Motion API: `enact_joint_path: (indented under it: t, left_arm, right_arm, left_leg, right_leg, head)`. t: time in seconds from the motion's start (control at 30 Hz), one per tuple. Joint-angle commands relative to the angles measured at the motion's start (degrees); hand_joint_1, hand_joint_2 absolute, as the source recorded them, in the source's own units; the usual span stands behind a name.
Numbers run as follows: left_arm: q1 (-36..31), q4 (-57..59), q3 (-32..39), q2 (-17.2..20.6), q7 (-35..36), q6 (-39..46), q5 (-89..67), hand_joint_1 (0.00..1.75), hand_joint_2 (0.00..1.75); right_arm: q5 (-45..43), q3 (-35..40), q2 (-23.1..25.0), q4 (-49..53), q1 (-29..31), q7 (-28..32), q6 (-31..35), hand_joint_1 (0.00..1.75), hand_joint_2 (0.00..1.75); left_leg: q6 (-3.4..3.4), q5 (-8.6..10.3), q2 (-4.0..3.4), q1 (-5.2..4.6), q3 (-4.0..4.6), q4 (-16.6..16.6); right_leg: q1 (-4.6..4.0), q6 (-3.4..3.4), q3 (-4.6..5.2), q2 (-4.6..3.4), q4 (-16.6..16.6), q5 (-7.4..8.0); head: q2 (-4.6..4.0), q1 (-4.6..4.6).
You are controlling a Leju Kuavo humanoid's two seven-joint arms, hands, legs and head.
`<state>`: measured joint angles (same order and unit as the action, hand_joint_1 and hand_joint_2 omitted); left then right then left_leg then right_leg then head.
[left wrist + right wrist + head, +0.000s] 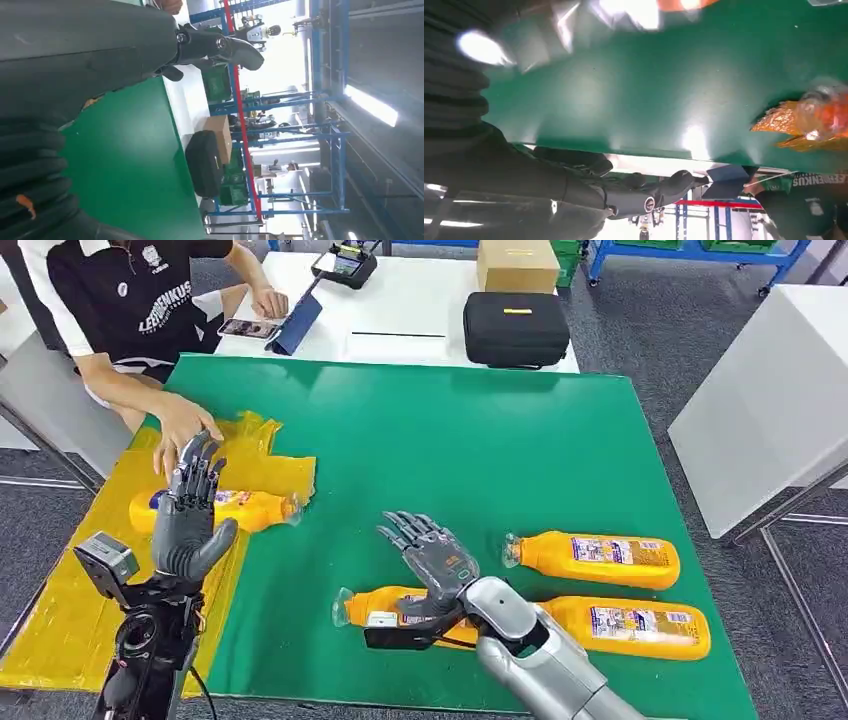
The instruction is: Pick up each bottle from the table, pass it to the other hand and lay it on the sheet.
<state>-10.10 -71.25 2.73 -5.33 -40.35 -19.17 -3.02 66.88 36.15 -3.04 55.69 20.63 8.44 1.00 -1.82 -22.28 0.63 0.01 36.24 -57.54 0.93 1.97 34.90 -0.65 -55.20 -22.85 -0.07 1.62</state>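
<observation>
Left hand: the left hand (190, 515) is raised upright above the sheet, fingers extended and apart, thumb out to the side; nothing is held.
Right hand: the right hand (432, 558) is spread flat with fingers apart, hovering just above the near-left bottle; nothing is gripped. Contact with that bottle cannot be told.
Bottle on sheet: one bottle (222, 510) lies on its side on the sheet, clear cap toward the green mat, partly hidden behind the left hand.
Bottles on table: three are laid on their sides on the mat, caps pointing left. The far bottle (596, 559) lies apart; the near-left bottle (380, 607) is partly under the right hand; the near-right bottle (630, 627) lies just behind the right arm.
Bottle look: orange-yellow plastic, long rounded bodies, white printed labels, clear caps.
Sheet: the sheet (60, 620) is yellow, thin and crinkled, draped over the left part of the table.
Table: the table (480, 450) is covered by a smooth green mat.
Person: a person's hand (180, 430) rests on the far edge of the sheet.
</observation>
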Motion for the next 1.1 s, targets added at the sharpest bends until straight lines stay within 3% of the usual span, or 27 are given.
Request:
enact_joint_path:
  t: [0.03, 0.3, 0.4, 0.53, 0.6, 0.7, 0.83, 0.93, 1.0, 1.1]
  left_arm:
    - [-1.3, 1.5, 0.7, -0.5, 0.3, 0.3, -0.9, 0.0, 1.75]
    - [-1.1, 1.8, 0.7, -0.5, 0.3, 0.2, -0.9, 0.0, 1.75]
    - [-1.0, 2.1, 0.4, -0.7, 0.3, 0.7, -1.3, 0.0, 1.75]
    - [0.0, 1.4, 1.0, -0.9, 0.3, 1.9, -2.0, 0.0, 1.75]
    - [0.7, 1.0, 1.4, -1.3, 0.3, 2.3, -2.3, 0.0, 1.75]
    - [0.4, 1.9, 1.6, -1.6, 0.3, 2.5, -2.3, 0.0, 1.75]
    - [0.6, 1.8, 1.6, -1.6, 0.3, 2.6, -2.3, 0.0, 1.75]
    - [0.6, 1.8, 1.6, -1.6, 0.3, 2.6, -2.3, 0.0, 1.75]
    - [0.8, 1.7, 1.2, -1.5, 0.3, 3.0, -2.4, 0.0, 1.75]
    - [-0.1, 2.6, 1.0, -1.4, 0.3, 3.3, -2.3, 0.0, 1.75]
  right_arm:
    - [1.2, 5.3, -1.4, -7.1, -0.3, 1.7, -2.6, 0.0, 1.75]
    - [1.3, 5.7, -1.7, -7.7, -1.0, 1.8, -2.9, 0.0, 1.75]
    - [1.1, 4.6, -1.6, -5.1, -2.6, 1.3, 0.9, 0.0, 1.75]
    - [-5.4, -3.4, 1.5, 8.4, -5.1, 3.5, 13.3, 0.0, 1.75]
    - [-14.3, -9.8, 4.1, 21.8, -7.3, 5.9, 16.1, 0.0, 1.75]
    - [-18.1, -13.2, 4.5, 32.1, -10.7, 9.6, 21.6, 0.0, 1.75]
    - [-18.7, -13.6, 4.1, 33.1, -12.5, 10.7, 22.5, 0.0, 1.75]
    - [-18.7, -13.6, 4.1, 33.1, -12.5, 10.7, 22.5, 0.0, 1.75]
    - [-19.2, -14.5, 4.9, 32.6, -14.2, 15.1, 28.1, 0.0, 1.75]
    - [-22.5, -13.8, 4.5, 34.3, -14.5, 15.4, 23.8, 0.0, 1.75]
  left_leg:
    - [0.07, -0.08, 0.06, 0.04, -0.22, 0.1]
    - [0.11, -0.15, 0.07, 0.04, -0.36, 0.1]
    - [0.08, -0.09, 0.07, 0.05, -0.33, 0.1]
    - [0.24, -0.21, -0.1, 0.1, -0.59, 0.1]
    - [0.25, -0.25, -0.16, 0.08, -0.51, 0.0]
    - [0.18, -0.13, -0.23, 0.05, -0.06, -0.1]
    - [0.22, -0.17, 0.13, 0.1, -0.22, 0.0]
    - [0.22, -0.14, -0.05, 0.09, -0.06, 0.0]
    - [0.24, -0.15, -0.06, 0.08, -0.07, 0.0]
    - [0.29, -0.2, 0.06, 0.1, -0.2, 0.0]
  right_leg:
    - [-0.06, -0.07, -0.27, 0.13, 0.1, -0.09]
    - [-0.06, -0.11, -0.4, 0.18, 0.1, -0.16]
    - [-0.06, -0.07, -0.35, 0.16, 0.1, -0.11]
    - [-0.15, -0.25, -0.46, -0.01, 0.1, -0.17]
    - [-0.14, -0.26, -0.36, -0.07, 0.0, -0.2]
    - [-0.09, -0.12, -0.04, -0.23, -0.2, -0.06]
    - [-0.15, -0.24, -0.25, 0.21, 0.0, -0.17]
    - [-0.13, -0.18, -0.08, -0.05, 0.0, -0.08]
    - [-0.11, -0.19, -0.08, -0.03, 0.0, -0.1]
    - [-0.15, -0.22, -0.23, 0.1, 0.0, -0.2]
  head:
    - [0.0, 0.0]
    - [0.0, 0.0]
    - [0.0, 0.0]
    - [0.0, 0.02]
    - [0.0, 0.0]
    - [0.0, -0.04]
    - [0.0, -0.02]
    - [0.0, 0.0]
    - [0.0, 0.0]
    - [0.0, 0.0]
